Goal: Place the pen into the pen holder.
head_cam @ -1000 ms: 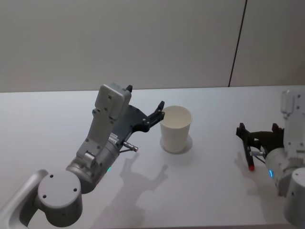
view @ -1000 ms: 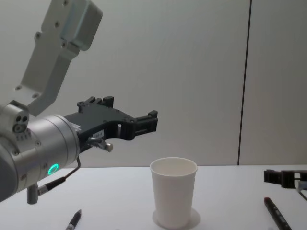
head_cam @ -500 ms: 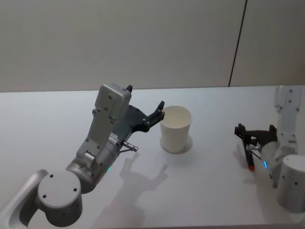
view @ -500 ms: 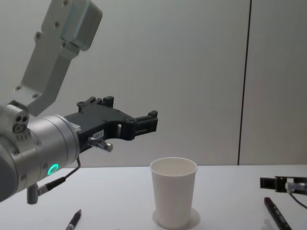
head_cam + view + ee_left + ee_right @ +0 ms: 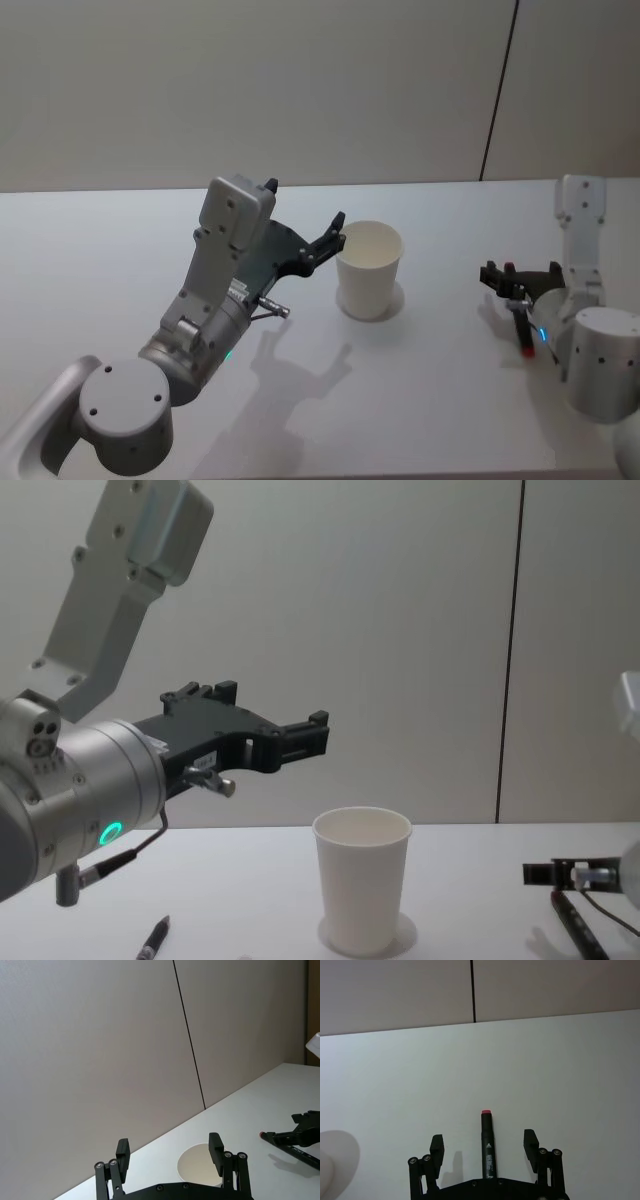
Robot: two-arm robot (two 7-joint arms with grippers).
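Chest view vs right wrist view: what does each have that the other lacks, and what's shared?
Chest view, not right wrist: the left gripper high up, left of the whole upright pen holder, and a second pen lying on the table at the robot's left. Right wrist, not chest: the pen lying lengthwise between the right gripper's open fingers, untouched, red end pointing away. Shared: that pen, the right gripper, the white table.

Bright, even light casts soft, pale shadows.

Left gripper [image 5: 335, 235] crowds pen holder [image 5: 368, 270] rim; open table [image 5: 445, 320] toward right gripper [image 5: 483, 1140]
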